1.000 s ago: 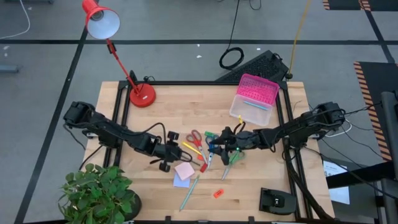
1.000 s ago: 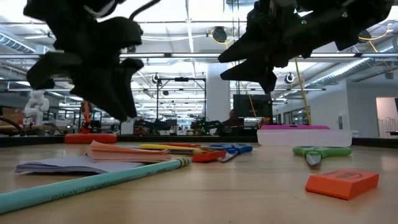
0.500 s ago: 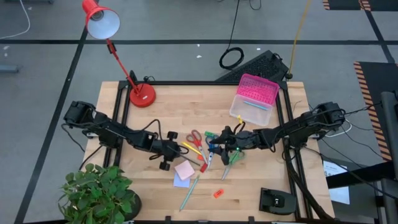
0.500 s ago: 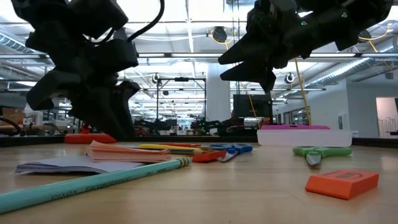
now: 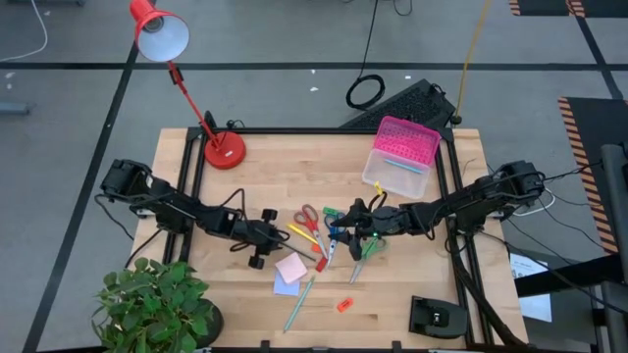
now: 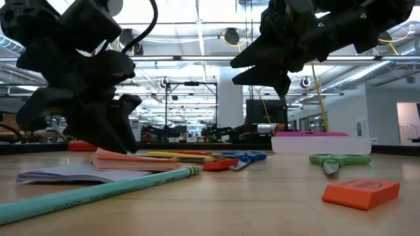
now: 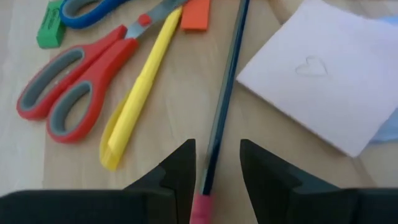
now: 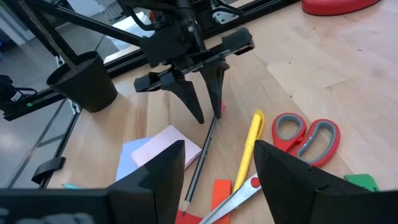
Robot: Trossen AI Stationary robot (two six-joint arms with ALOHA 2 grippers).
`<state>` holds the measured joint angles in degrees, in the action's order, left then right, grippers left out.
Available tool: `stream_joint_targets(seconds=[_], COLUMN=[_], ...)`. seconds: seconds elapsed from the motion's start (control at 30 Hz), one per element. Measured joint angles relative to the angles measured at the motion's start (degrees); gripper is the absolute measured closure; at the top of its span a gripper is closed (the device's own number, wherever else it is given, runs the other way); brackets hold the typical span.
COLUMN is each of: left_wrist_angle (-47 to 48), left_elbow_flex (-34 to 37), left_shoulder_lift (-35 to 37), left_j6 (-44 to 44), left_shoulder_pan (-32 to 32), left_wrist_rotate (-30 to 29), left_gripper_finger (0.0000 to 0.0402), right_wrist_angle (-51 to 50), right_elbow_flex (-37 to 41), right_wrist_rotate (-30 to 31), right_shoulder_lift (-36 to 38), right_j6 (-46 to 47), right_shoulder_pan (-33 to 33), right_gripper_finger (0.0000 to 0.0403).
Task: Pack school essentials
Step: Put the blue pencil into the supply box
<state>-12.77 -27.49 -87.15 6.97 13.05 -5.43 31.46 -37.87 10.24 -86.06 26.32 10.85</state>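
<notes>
Only a blue pencil is packed so far: my left tool (image 7: 214, 186) is open around the dark pencil (image 7: 225, 93) on the desk (image 5: 294, 176), my right tool (image 5: 353, 227) waits open, and scissors (image 5: 308, 218) and pads (image 5: 289, 269) lie loose.

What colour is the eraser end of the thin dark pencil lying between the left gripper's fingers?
Pink; the left wrist view shows the pencil's eraser tip best.
</notes>
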Motion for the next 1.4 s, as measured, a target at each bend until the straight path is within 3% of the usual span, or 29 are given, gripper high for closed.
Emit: stream_joint_targets(seconds=[0.23, 0.47, 0.83, 1.07, 1.2, 1.4], left_wrist_angle=[-3.4, -8.4, -10.4, -11.5, -9.7, 1.2], left_elbow_flex=[1.6, 1.5, 1.4, 1.6, 0.7, -2.9], left_shoulder_lift=[-0.3, -5.1, -7.4, -7.4, -5.7, -1.3], left_j6=[-0.1, 0.4, 2.0, 2.9, 4.9, 7.1], left_shoulder_pan=[-1.2, -1.5, -1.5, -1.1, -0.1, 1.4], left_wrist_rotate=[1.0, 2.8, 4.1, 3.5, 2.1, -1.2], left_gripper_finger=[0.0273, 0.0277, 0.0388, 0.0362, 0.0368, 0.039], right_wrist_angle=[0.0, 0.2, 0.3, 0.2, 0.2, 0.4], right_elbow_flex=[0.0, 0.0, 0.0, 0.0, 0.0, 0.0], right_wrist_rotate=[0.0, 0.0, 0.1, 0.2, 0.2, 0.5], right_shoulder_lift=[0.0, 0.0, 0.0, 0.0, 0.0, 0.0], right_j6=[0.0, -1.4, -2.1, -2.2, -2.2, -2.0], right_shoulder_pan=[0.0, 0.0, 0.0, -0.2, -0.7, -0.8], right_gripper_finger=[0.0216, 0.0216, 0.0216, 0.0216, 0.0216, 0.0216])
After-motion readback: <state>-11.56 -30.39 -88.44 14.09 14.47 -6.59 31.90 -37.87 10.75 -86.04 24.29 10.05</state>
